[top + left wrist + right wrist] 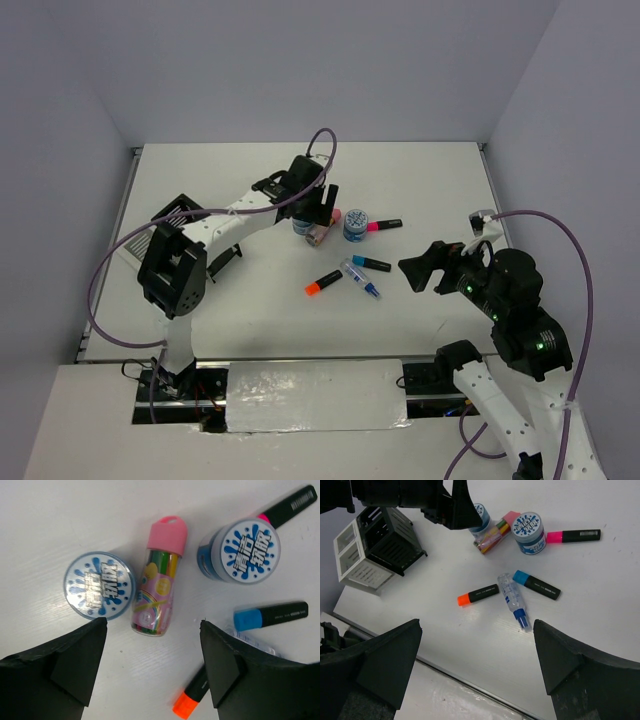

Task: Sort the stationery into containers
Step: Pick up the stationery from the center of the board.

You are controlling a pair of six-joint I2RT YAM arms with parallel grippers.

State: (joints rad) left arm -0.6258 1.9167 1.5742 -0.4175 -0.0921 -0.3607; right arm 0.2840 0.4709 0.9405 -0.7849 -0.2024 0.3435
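My left gripper is open and hovers just above the pink-capped cylinder, which lies between two blue-white jars. A pink-capped marker, a blue-capped marker and an orange-capped marker lie around them. In the top view the left gripper is over the cylinder. My right gripper is open and empty, raised to the right of the items. The black and white-grey organizer stands at the left.
A clear glue pen with a blue tip lies between the orange and blue markers. The left arm's links pass over the organizer in the top view. A silver rail runs along the near edge.
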